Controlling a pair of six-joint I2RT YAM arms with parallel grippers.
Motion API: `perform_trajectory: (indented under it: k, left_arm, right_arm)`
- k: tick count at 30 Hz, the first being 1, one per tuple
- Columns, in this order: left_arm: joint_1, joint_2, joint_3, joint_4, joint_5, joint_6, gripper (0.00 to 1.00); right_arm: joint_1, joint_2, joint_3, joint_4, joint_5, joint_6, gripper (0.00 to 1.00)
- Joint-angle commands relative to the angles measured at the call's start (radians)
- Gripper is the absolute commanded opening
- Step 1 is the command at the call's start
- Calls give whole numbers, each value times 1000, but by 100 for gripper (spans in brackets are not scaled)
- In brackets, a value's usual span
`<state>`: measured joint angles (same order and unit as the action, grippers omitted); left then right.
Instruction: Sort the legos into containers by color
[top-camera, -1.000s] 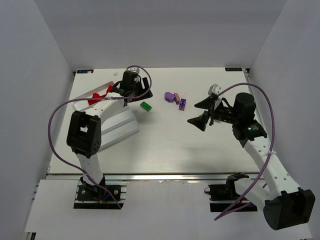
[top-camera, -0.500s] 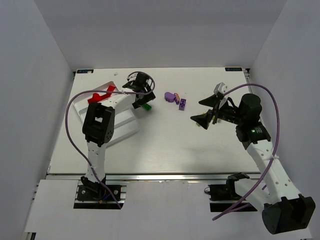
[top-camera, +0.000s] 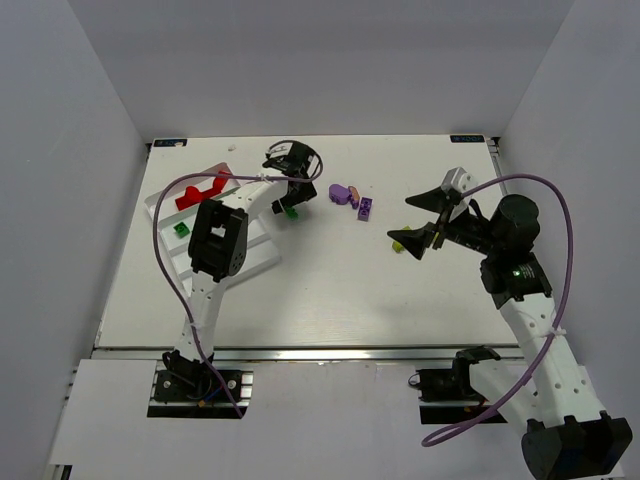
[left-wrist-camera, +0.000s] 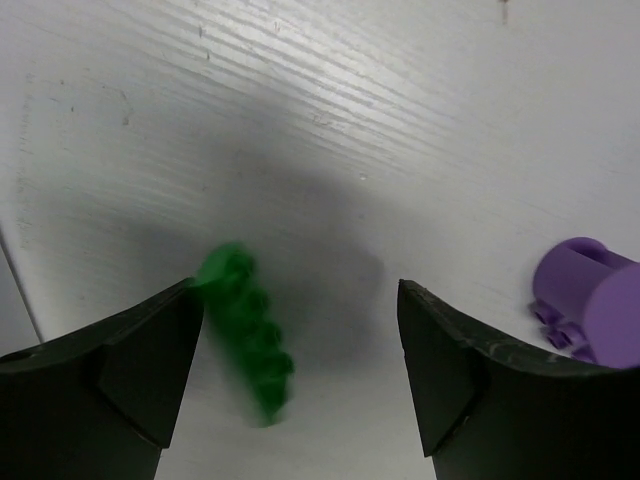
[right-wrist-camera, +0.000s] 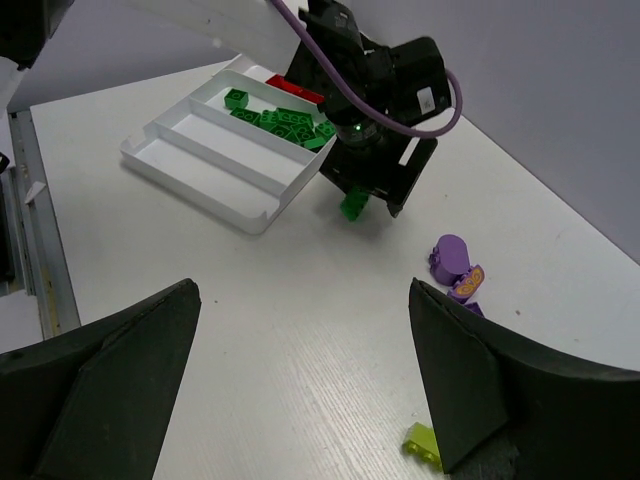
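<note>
Jaws apart, our left gripper (left-wrist-camera: 298, 310) straddles a green lego (left-wrist-camera: 245, 335) near the tray (right-wrist-camera: 215, 160); we judge closing on it comes next. Our right gripper (right-wrist-camera: 305, 300) hangs with jaws spread.

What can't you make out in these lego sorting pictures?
Top view: most of the tray is covered by the left arm.
Left wrist view: the green brick is blurred; the purple brick is cut off by the right edge.
Right wrist view: the yellow-green brick is partly behind a finger.
</note>
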<state>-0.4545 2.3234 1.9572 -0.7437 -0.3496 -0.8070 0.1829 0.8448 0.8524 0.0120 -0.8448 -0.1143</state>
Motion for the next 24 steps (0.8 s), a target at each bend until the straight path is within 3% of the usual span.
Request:
perform_trajectory:
  k: [1,16,24]
  left_arm:
    - [-7,2,46,-72,-54,8,87]
    - [-47,70,95,-85,-57,64,81]
    - [-56,56,29,-82,-77,114,79]
  right_arm:
    - [-11,-23,-18,54,-23,13,89]
    - [-33,-49,-24,69,-45,31,89]
    - [-37,-52,-29,77,-51,38,89]
